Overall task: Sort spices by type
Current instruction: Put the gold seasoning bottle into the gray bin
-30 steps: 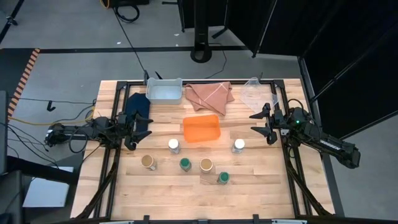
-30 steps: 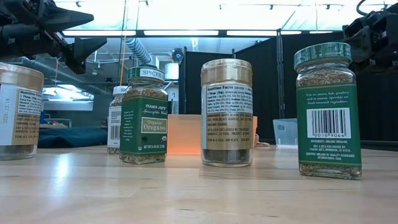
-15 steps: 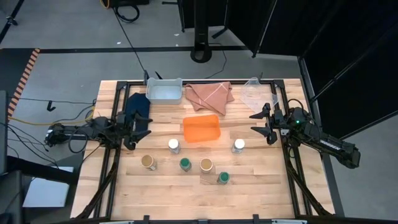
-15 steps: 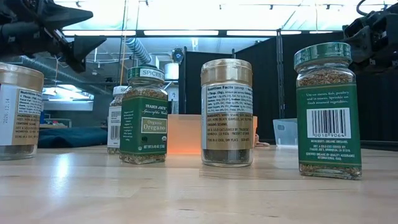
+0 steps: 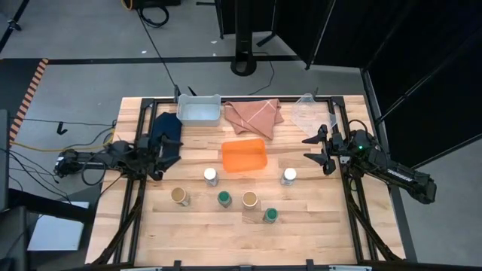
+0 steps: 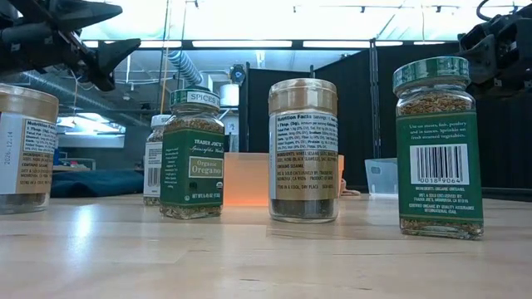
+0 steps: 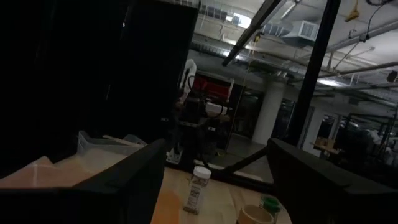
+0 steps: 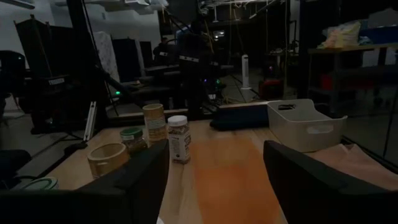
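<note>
Floor [image 5: 90, 75]: grey concrete, black cables trailing across it.
Far side: black curtain panels [image 5: 339, 30] and a black stand base [image 5: 244, 64].
Ceiling [image 6: 249, 17]: bright strip lights, a ribbed duct [image 6: 184, 66].
Worktop [image 5: 226, 233]: pale wood planks, black frame at its edges.

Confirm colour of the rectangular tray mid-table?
Orange; the rectangular plastic tray shows best in the high view.

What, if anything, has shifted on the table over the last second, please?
Only the left pincer moved, rising slightly, over the dark blue cloth; its jaws are open and empty. The right pincer stayed put, open. All six spice jars, among them the two white-capped ones, and the orange tray kept their places.
</note>
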Robot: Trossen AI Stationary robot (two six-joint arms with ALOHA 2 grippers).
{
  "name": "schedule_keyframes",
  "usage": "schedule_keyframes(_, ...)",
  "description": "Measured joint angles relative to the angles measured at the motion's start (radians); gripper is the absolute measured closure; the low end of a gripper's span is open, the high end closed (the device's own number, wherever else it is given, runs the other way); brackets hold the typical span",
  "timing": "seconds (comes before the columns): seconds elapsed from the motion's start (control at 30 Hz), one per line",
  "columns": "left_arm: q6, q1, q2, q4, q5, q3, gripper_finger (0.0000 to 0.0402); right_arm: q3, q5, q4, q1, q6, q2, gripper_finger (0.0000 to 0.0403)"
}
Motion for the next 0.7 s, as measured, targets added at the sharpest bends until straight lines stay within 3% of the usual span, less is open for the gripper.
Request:
schedule_keyframes(0.13,-0.04,0.0,0.001,0.05,-0.059,0.0,0.0117,0.0,0.0,0.0,0.0,0.0,0.0,0.0135)
schedule_keyframes(0.3,-0.214,0.0,0.0,0.163,-0.112,0.0,0.0117,0.0,0.008,0.0,0.0,0.0,0.0,0.0135)
schedule_keyframes(0.5,-0.282,0.0,0.0,0.318,-0.215,0.0,0.0117,0.0,0.095,0.0,0.0,0.0,0.0,0.0135)
schedule_keyframes(0.7,-0.363,0.0,0.0,0.341,-0.262,0.0,0.0117,0.0,0.2,0.003,0.0,-0.001,0.0,0.0135)
